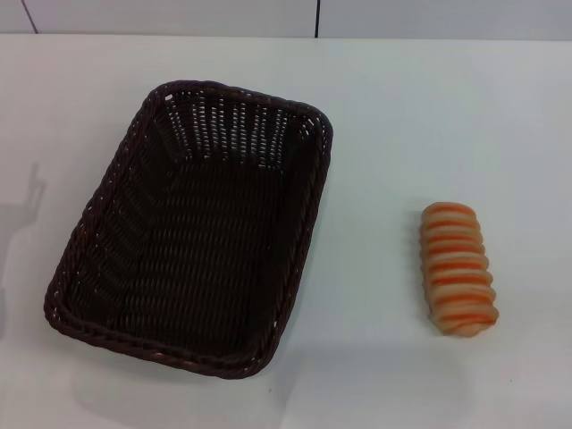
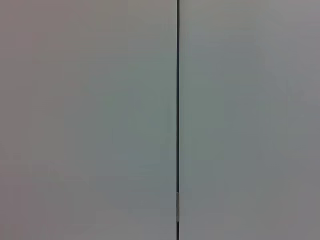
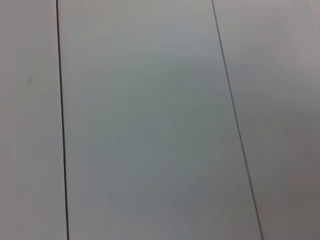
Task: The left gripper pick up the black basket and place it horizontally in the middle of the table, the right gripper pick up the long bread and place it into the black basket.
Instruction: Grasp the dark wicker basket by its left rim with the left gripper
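The black basket (image 1: 192, 228) is a large dark woven rectangle with a braided rim. It stands on the white table (image 1: 393, 125) left of centre, its long side running away from me and turned a little. It is empty. The long bread (image 1: 458, 267), a small loaf ribbed in tan and orange, lies on the table to the right of the basket, well apart from it. Neither gripper shows in any view. The left wrist and right wrist views show only pale wall panels with dark seams.
A pale panelled wall (image 1: 179, 16) runs behind the table's far edge. A faint shadow (image 1: 27, 214) falls on the table at the far left. White tabletop lies between the basket and the bread.
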Robot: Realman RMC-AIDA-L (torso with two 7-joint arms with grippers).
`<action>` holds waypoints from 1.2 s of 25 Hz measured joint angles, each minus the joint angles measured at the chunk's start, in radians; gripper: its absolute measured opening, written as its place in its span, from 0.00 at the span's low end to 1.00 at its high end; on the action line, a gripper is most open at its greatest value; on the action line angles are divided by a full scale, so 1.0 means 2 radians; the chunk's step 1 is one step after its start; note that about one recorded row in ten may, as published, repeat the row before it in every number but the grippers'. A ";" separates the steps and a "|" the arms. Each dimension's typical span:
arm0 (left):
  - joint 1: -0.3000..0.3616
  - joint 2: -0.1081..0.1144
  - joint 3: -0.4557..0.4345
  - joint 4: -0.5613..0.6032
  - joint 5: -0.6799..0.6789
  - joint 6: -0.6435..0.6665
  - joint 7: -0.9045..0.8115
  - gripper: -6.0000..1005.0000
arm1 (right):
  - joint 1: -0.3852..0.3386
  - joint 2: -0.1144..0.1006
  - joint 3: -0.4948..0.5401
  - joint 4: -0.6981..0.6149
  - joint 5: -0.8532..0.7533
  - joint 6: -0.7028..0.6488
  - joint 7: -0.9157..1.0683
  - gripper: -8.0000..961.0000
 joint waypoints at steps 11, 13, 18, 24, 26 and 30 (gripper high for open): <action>-0.007 0.002 0.011 -0.007 0.000 -0.001 -0.001 0.80 | 0.004 -0.001 0.001 -0.002 0.000 0.014 0.000 0.88; -0.008 0.003 0.013 -0.012 0.000 -0.002 -0.003 0.80 | 0.004 -0.001 0.001 -0.002 0.000 0.014 0.000 0.88; -0.014 0.015 0.034 -0.049 0.003 -0.034 0.001 0.80 | 0.003 -0.001 0.000 -0.002 0.000 0.018 -0.001 0.88; -0.005 0.045 0.024 -0.172 0.042 -0.158 0.028 0.80 | 0.004 -0.001 0.000 -0.003 -0.001 0.022 -0.001 0.88; 0.008 0.054 0.006 -0.251 0.062 -0.253 0.055 0.80 | 0.004 -0.001 0.000 -0.003 -0.001 0.026 0.000 0.88; 0.042 0.053 -0.048 -0.414 0.109 -0.419 0.082 0.80 | 0.005 -0.002 0.000 -0.003 -0.001 0.032 0.000 0.88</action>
